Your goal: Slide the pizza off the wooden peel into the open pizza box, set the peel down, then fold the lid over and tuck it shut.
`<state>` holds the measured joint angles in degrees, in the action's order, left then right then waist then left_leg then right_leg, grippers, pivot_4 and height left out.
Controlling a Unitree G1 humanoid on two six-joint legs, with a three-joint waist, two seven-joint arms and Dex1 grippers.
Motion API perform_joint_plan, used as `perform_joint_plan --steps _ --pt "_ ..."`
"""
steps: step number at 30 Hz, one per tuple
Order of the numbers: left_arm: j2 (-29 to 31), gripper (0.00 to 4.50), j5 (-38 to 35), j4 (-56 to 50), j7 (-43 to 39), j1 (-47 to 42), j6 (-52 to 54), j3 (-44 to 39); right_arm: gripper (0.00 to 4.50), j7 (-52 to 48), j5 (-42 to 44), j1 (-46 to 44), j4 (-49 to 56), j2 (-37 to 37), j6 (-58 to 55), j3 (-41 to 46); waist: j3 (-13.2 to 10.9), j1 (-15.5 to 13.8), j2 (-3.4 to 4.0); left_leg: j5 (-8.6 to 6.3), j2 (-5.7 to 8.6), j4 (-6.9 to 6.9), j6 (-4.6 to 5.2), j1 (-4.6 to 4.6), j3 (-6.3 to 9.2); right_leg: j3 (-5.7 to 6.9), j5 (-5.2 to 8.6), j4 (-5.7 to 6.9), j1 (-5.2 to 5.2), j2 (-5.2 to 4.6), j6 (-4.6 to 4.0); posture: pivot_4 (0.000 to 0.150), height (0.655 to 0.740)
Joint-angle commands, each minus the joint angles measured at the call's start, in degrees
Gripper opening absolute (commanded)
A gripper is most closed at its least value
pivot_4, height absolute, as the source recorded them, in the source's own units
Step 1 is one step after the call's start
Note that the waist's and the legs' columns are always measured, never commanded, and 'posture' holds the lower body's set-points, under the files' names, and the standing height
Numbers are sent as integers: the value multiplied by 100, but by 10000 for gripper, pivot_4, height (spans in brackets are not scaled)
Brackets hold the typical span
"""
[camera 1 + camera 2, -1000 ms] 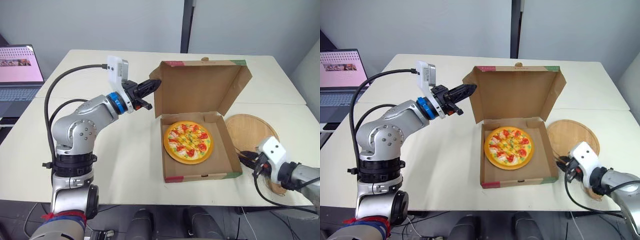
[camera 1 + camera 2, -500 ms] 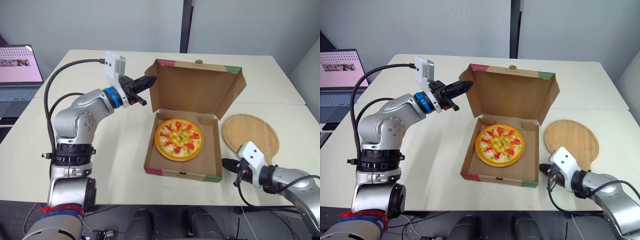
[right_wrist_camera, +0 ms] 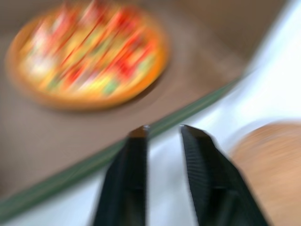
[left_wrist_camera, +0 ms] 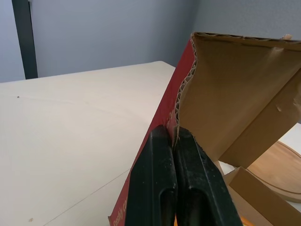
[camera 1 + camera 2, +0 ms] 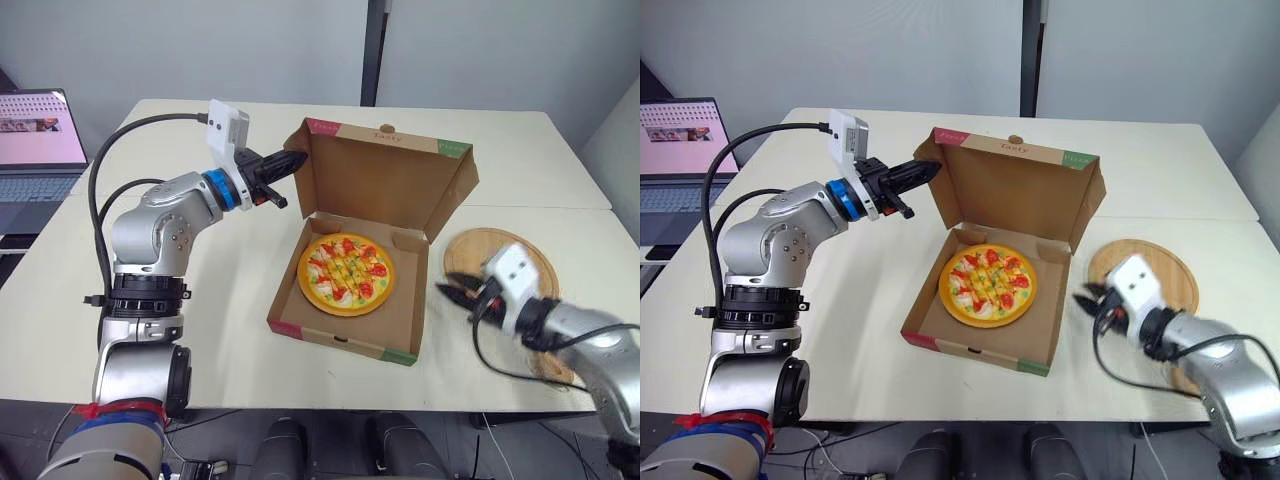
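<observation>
Left eye view is showing the bench [image 5: 225, 300] carrying the box [image 5: 338, 340], lid [image 5: 385, 185] standing up because the left claw [image 4: 171, 133], arm bent and reaching across, is pinching its edge; the peel [image 5: 478, 248] is lying alongside, pizza [image 5: 346, 274] sitting inside the box; right claw [image 5: 456, 288] is hovering low, slightly parted, empty.

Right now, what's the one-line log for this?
pizza: in box | peel: on table | left end effector: shut on lid | right end effector: open, beside box
</observation>
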<state>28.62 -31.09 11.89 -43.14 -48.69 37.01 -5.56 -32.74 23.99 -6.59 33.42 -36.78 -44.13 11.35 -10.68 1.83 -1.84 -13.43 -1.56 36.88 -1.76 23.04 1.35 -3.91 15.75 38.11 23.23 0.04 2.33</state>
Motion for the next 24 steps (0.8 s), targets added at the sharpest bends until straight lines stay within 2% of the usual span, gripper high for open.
perform_joint_plan --steps 1,4,11,13,16,22,24 --pt "-22 0 53 -86 36 -122 -158 -114 25917 526 257 -426 285 246 -281 393 0 -3 0 0 0 0 0 0 1 1 0 0 0 0 0 1500 7306" --pt "-62 0 90 -47 61 -149 -202 -135 36213 1068 441 -1157 312 585 -675 428 0 3 1 0 1 -1 0 1 1 0 -4 0 1 0 -7 1500 7306" --pt "-111 0 170 -45 92 -163 -270 -129 36213 1589 575 -2065 138 873 -1175 299 0 -9 1 0 0 -2 0 5 2 2 -19 -1 3 -1 -32 1500 7306" --pt "-108 0 172 -93 120 -165 -252 -134 32541 1653 589 -2151 133 875 -1259 273 0 -11 1 0 1 -2 0 8 2 2 -19 -1 5 -5 -32 1500 7306" --pt "-82 0 146 -377 216 -130 -124 -129 23849 1745 568 -2228 188 797 -1395 211 0 -8 1 0 1 -1 0 8 0 1 -20 -1 5 -7 -33 1500 7306" --pt "-58 0 135 -847 434 -8 129 -128 1763 1889 541 -2321 310 622 -1647 158 1 -1 1 0 1 -1 1 7 1 1 -20 1 6 -7 -33 1500 7306" --pt "-70 0 137 -968 520 47 196 -132 546 1946 543 -2373 306 641 -1695 126 0 7 1 0 0 -1 1 6 -1 -1 -20 1 6 -6 -33 1500 7306"
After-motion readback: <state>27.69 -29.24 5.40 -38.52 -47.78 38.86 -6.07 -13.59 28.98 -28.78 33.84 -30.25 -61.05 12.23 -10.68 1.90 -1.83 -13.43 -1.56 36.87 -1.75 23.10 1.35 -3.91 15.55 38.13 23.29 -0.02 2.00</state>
